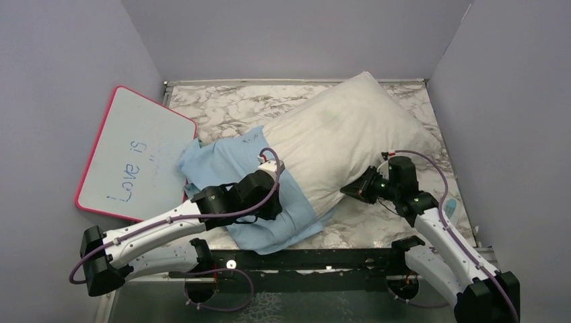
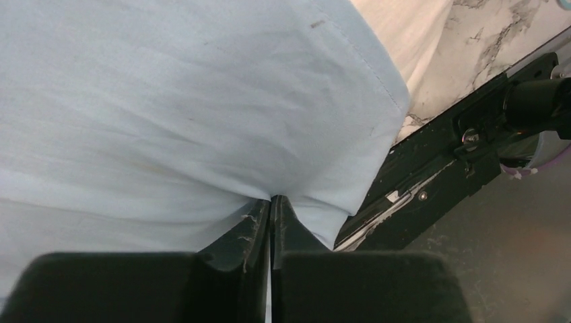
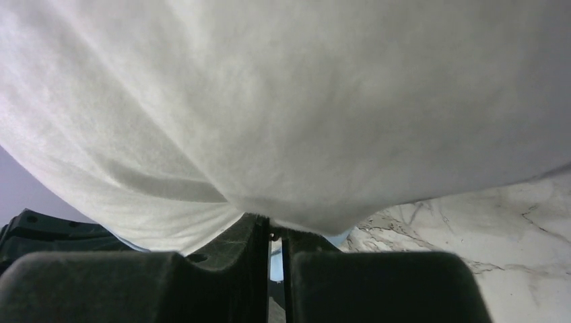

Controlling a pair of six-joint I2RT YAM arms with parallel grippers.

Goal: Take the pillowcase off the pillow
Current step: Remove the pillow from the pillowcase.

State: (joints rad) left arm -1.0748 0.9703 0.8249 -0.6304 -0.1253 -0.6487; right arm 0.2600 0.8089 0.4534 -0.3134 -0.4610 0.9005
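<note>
Pinching the limp light-blue cloth pillowcase near its hem with left fingers, we nip the squashy off-white pillow with right fingers.

Smooth, matt light-blue cloth for pillowcase; off-white, faintly fuzzy fabric for pillow; marble-look table, slightly sheeny, under the pillow.

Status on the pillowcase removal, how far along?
Done: most of the pillow lies bare. In hand: left gripper shut on the light blue pillowcase, right gripper shut on the pillow's near edge. Left: the pillow's near-left end sits covered by the pillowcase; pull them apart.
</note>
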